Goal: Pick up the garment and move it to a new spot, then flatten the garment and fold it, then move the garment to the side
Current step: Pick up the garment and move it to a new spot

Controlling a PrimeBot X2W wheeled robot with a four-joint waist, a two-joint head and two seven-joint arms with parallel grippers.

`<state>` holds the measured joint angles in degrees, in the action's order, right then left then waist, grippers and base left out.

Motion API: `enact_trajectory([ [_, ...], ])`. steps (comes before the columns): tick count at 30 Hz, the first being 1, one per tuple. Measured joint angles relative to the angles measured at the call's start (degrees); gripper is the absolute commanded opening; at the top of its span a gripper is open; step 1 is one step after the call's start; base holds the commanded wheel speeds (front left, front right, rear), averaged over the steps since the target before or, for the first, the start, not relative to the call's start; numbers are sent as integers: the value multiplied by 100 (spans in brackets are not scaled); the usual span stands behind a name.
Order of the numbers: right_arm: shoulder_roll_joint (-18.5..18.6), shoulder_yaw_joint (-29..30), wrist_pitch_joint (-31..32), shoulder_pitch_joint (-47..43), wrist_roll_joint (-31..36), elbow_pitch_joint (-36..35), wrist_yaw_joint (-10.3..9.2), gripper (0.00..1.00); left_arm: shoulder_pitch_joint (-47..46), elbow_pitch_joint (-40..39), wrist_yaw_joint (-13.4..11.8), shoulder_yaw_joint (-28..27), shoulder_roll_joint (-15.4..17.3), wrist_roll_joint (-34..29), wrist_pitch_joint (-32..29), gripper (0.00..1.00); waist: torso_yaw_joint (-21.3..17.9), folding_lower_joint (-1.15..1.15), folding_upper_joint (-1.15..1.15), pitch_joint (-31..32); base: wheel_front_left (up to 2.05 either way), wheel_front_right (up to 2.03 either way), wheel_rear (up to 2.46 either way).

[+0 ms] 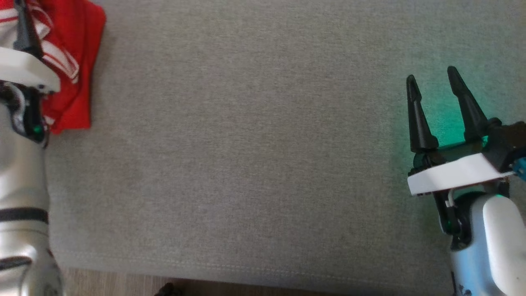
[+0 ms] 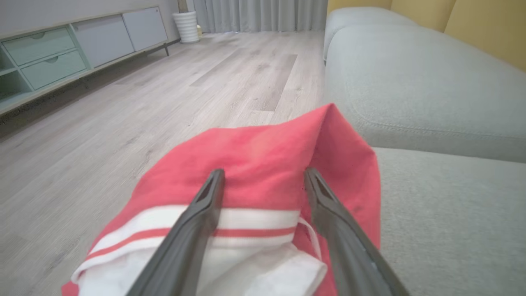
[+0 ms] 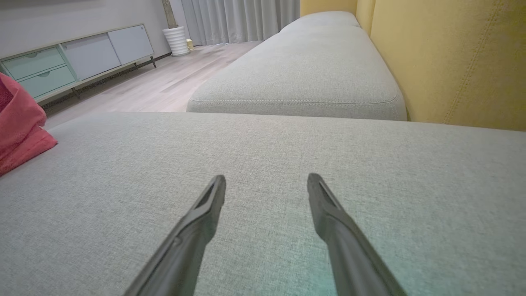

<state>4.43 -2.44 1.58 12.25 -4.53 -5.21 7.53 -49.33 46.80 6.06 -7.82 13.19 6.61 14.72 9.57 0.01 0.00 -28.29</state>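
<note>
On my head camera the red garment (image 1: 82,61) runs off the top-left corner, partly behind my left arm (image 1: 24,70); its near end leaves the left wrist view's bottom edge.

Red garment (image 1: 78,61) with white stripes; grey cushion (image 1: 246,144).
</note>
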Motion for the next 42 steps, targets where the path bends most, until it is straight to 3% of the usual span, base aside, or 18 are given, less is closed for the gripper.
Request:
enact_trajectory([
  [4,-1,-13,-9,26,-3,76,0,100,-378,827,-32,12,203,-76,-4,100,-113,0,0,-76,0,0,0],
  [5,-1,-10,-18,26,-11,96,0,100,-441,985,-56,13,225,-99,-14,91,-124,0,0,-78,0,0,0],
  [6,-1,-5,-45,26,-20,115,0,100,-511,1150,-54,37,255,-107,-92,49,-129,0,0,-73,0,0,0],
  [8,-2,4,-64,26,-36,144,0,100,-631,1450,-55,66,334,-114,-223,0,-129,0,0,-50,0,0,0],
  [14,-10,27,-65,24,-91,196,0,100,-880,2029,-32,187,467,-152,-563,0,-77,0,0,65,0,0,0],
  [22,-24,89,-123,5,-103,281,0,100,-983,1731,-35,311,522,-200,-81,0,17,0,0,314,0,0,0],
  [29,-69,243,-218,-137,-172,350,0,100,-787,-10,-49,118,416,40,-42,0,91,0,0,785,0,0,0],
  [30,-94,272,-242,-273,-210,363,0,100,-502,-537,-43,35,320,157,-40,0,95,0,0,959,0,0,0],
  [36,-140,314,-267,-653,-316,387,0,100,1046,-2030,1,29,-27,315,-13,0,26,-1,0,1619,0,0,0],
  [42,-166,377,-290,-1102,-538,375,0,100,2399,-3745,-11,254,-343,372,-409,0,-124,-1,1,2104,0,0,0],
])
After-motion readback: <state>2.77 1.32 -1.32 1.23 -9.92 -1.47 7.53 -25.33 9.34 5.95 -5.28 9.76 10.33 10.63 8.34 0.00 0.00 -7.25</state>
